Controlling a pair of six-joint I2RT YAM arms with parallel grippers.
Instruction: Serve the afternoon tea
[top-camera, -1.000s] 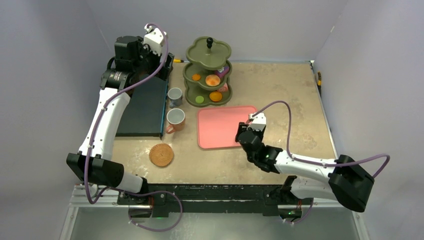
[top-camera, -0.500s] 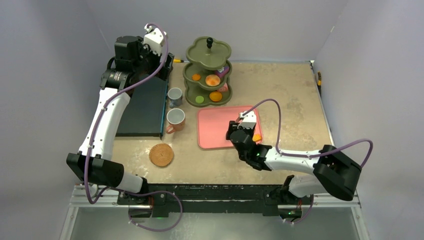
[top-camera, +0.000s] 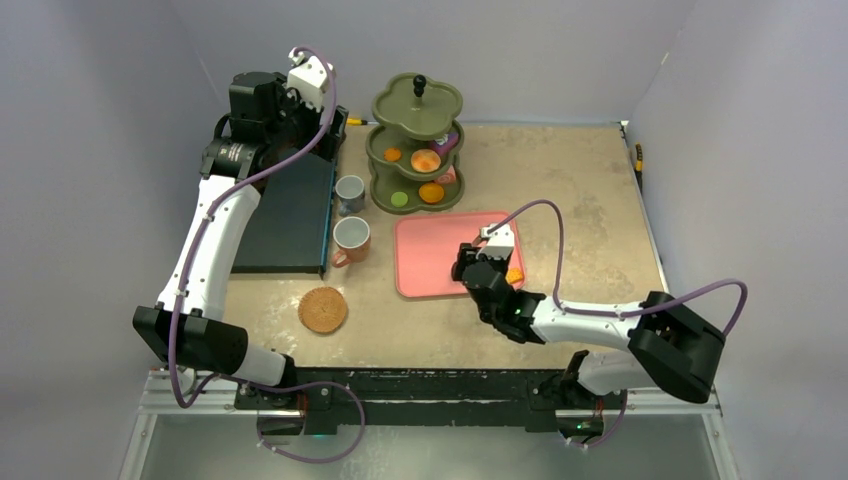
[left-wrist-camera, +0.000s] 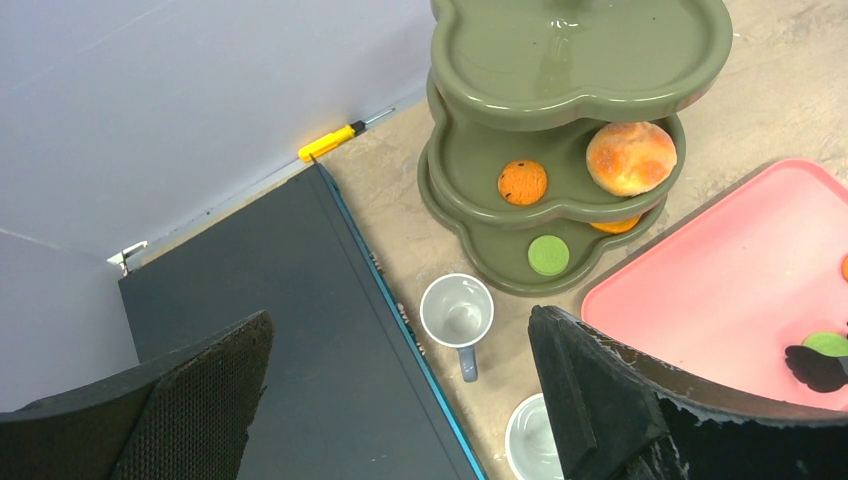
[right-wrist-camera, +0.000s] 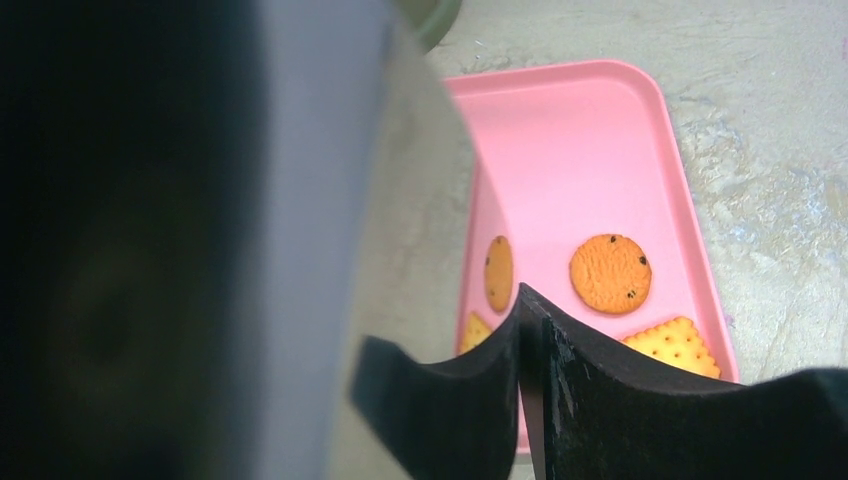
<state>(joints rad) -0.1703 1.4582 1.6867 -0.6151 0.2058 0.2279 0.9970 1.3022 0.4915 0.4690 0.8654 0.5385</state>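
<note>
The left gripper (left-wrist-camera: 400, 318) hangs high over the far left corner, fingers spread wide with nothing between them, looking down on a black box (left-wrist-camera: 250, 250) and the green three-tier stand (left-wrist-camera: 600, 95). On the stand's middle tier sit an orange round (left-wrist-camera: 522, 182) and a browned bun (left-wrist-camera: 630, 158), and a green round (left-wrist-camera: 548, 255) lies on the bottom tier. The grey mug (left-wrist-camera: 457, 312) stands upright on the table (top-camera: 560, 180), between the foot of the stand and the box's blue edge. The orange mug (top-camera: 351, 238), white inside, stands a little nearer the arms, just left of the pink tray (top-camera: 430, 262). The right gripper (top-camera: 478, 262) is low over the near right part of that tray, its two fingers partly open, and I can see nothing caught between them. Close by its tips on the tray lie an orange cookie (right-wrist-camera: 610, 272) with dark flecks and a square cracker (right-wrist-camera: 675, 345). From the left wrist's side, a second green round (left-wrist-camera: 826, 343) lies on the tray right at the fingertip; whether they touch I cannot tell. A woven round mat (top-camera: 322, 309) lies near the front edge, apart from the tray, and a yellow-handled screwdriver (left-wrist-camera: 330, 143) lies against the back wall.
</note>
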